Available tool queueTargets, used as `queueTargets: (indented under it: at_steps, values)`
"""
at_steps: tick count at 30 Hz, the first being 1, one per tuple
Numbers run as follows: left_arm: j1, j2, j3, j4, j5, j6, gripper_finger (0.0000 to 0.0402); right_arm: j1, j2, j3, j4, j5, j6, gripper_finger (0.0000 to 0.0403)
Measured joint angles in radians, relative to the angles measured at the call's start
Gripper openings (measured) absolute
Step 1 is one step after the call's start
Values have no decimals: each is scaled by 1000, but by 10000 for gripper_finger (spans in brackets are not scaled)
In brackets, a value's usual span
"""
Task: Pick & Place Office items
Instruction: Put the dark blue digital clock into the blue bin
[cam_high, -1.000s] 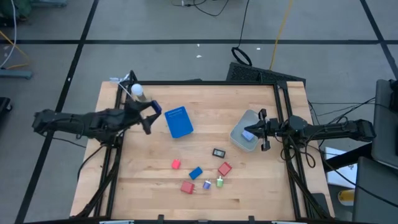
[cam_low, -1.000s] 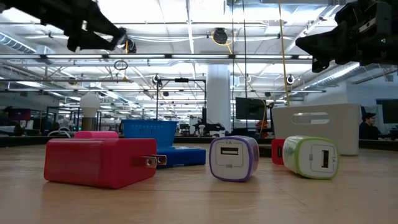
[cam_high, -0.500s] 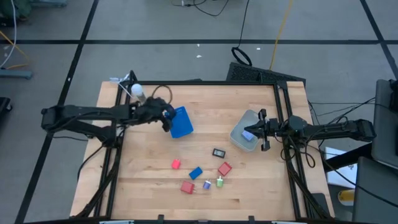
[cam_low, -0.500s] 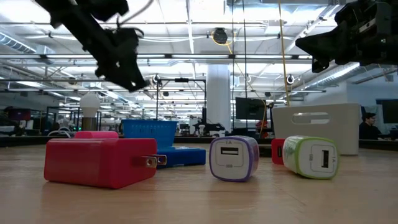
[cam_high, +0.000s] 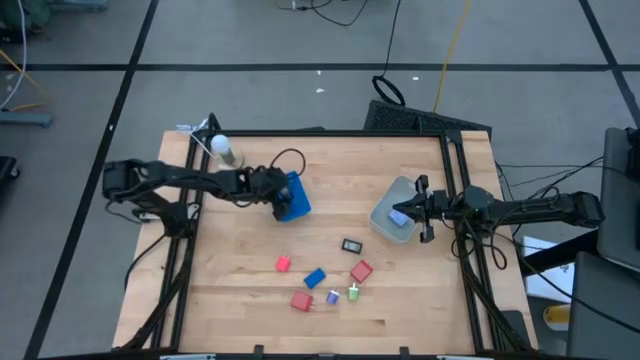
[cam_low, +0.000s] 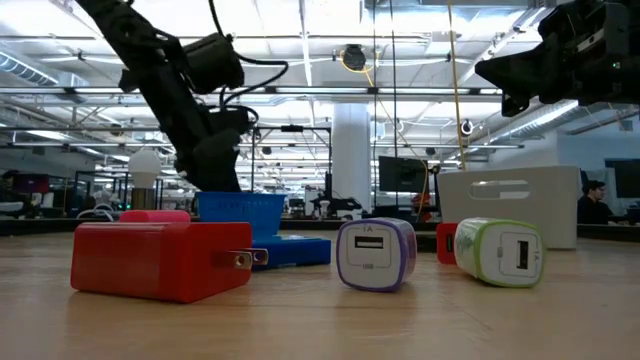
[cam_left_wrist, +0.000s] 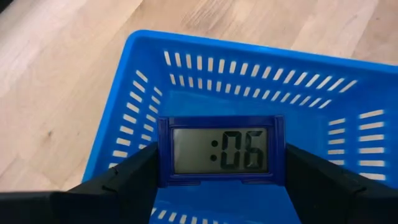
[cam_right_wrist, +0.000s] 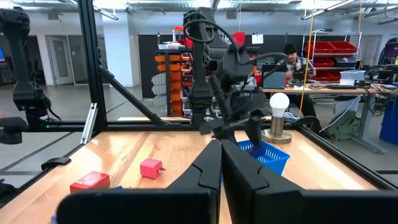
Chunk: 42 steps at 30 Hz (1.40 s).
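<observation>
Office items lie scattered on my wooden worktop (cam_high: 400, 300), toward its near middle. From above, I see a small red block (cam_high: 283, 264), a blue block (cam_high: 315, 278), a larger red block (cam_high: 301, 301), another red block (cam_high: 361, 271), a purple bit (cam_high: 333, 297), a green bit (cam_high: 353, 293) and a black piece (cam_high: 351, 245). My left tool (cam_high: 283, 197) reaches over the blue basket (cam_high: 297, 207) left of centre. My right tool (cam_high: 421, 222) waits above the grey bin (cam_high: 388, 222) at the right.

At worktop level, a red plug adapter (cam_low: 160, 262) sits closest, prongs pointing right. Beside it stand a purple-rimmed charger (cam_low: 375, 254) and a green-rimmed charger (cam_low: 500, 252), near each other but apart. My left arm comes down just over the blue basket (cam_low: 238, 212) behind them. The pale bin (cam_low: 510, 205) stands at the right.

From my left wrist, my left tool (cam_left_wrist: 221, 168) is clamped on a small blue digital clock (cam_left_wrist: 221, 149), one finger against each side, held over the open basket (cam_left_wrist: 143, 93). Its display shows ":06".

From my right wrist, my right tool (cam_right_wrist: 221, 168) has its fingers pressed together, holding nothing. Farther off I see my left arm above the blue basket (cam_right_wrist: 264, 155), two red blocks (cam_right_wrist: 151, 168) on the worktop, and a light bulb (cam_right_wrist: 278, 102) on a stand.
</observation>
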<state>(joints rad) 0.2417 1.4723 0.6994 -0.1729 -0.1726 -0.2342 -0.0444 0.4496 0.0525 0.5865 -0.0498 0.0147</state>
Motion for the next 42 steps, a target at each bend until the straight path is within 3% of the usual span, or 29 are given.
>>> queueTargets:
  at_steps: [6, 14, 21, 30, 42]
  values:
    - [0, 17, 22, -26, -7, 30, 294, 0, 0, 0, 0, 0, 0, 4]
    - [-6, 40, 245, -323, -10, 57, 294, 0, 0, 0, 16, -2, 0, 4]
    - [-7, 183, 380, -480, -10, 67, 294, 0, 8, 0, 8, -3, 0, 4]
    - [-7, 314, 412, -482, -10, 83, 294, 0, 11, 0, 8, -3, 7, 4]
    - [-7, 345, 412, -480, 14, 106, 299, 0, 11, 0, 7, -3, 6, 4]
